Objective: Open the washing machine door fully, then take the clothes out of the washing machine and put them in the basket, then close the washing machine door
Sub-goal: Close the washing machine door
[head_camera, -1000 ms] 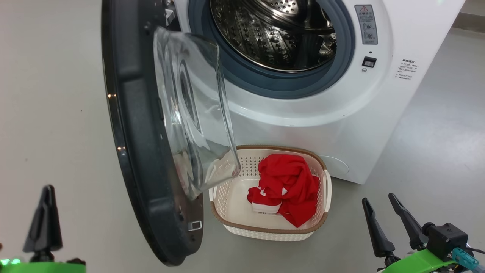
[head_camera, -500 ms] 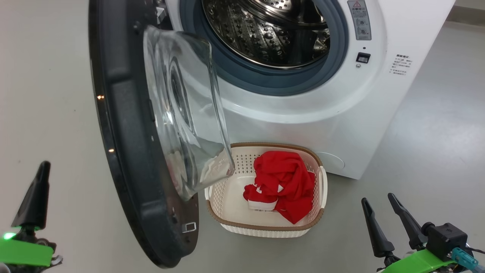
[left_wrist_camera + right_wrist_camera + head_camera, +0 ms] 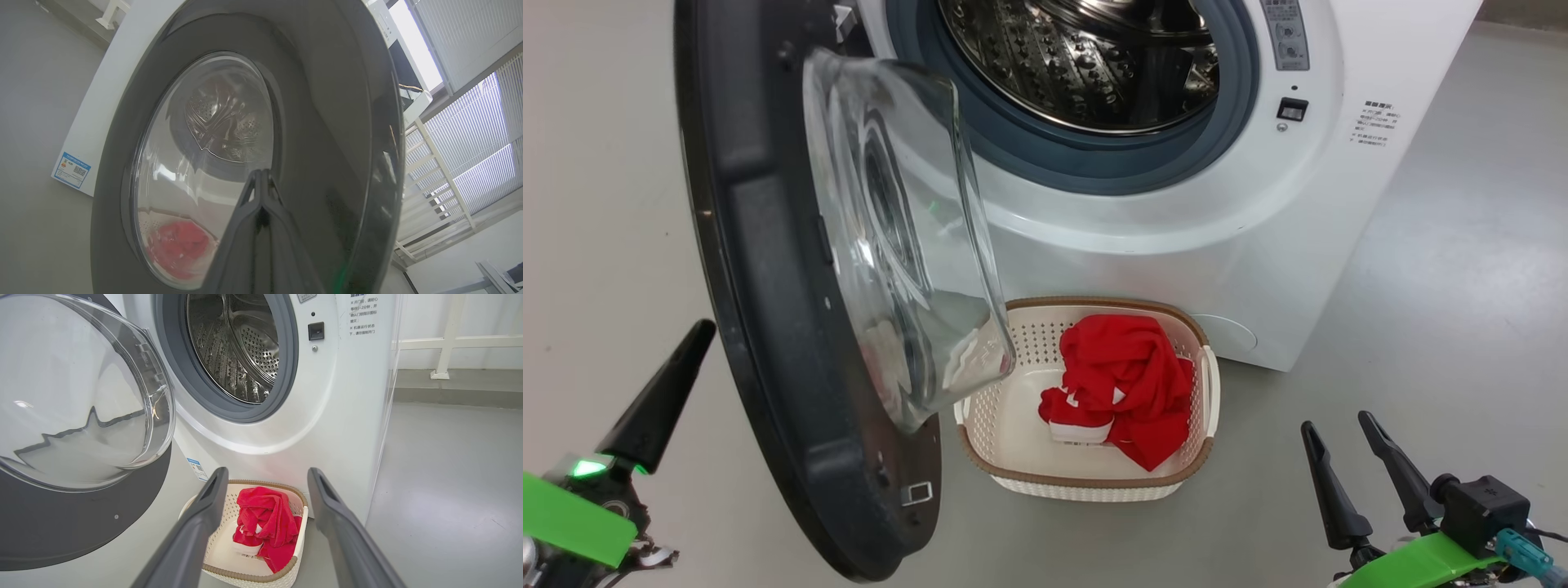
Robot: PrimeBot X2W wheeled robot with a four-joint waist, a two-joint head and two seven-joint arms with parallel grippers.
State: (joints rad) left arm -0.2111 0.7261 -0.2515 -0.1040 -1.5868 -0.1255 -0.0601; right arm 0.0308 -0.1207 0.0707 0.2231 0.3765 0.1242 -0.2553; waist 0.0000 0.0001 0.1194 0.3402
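Lower left: left gripper, fingers pressed together, near the outer rim of the washing machine door, which stands open. Lower centre: clothes lie in the basket before the washing machine. Lower right: right gripper, fingers spread.

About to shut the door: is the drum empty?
Empty, as far as it shows: the drum is bare steel, and the clothes lie in the basket. Its top is out of frame.

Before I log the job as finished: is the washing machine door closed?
No, the washing machine door stands swung wide open in the head view, leaving the steel drum exposed.
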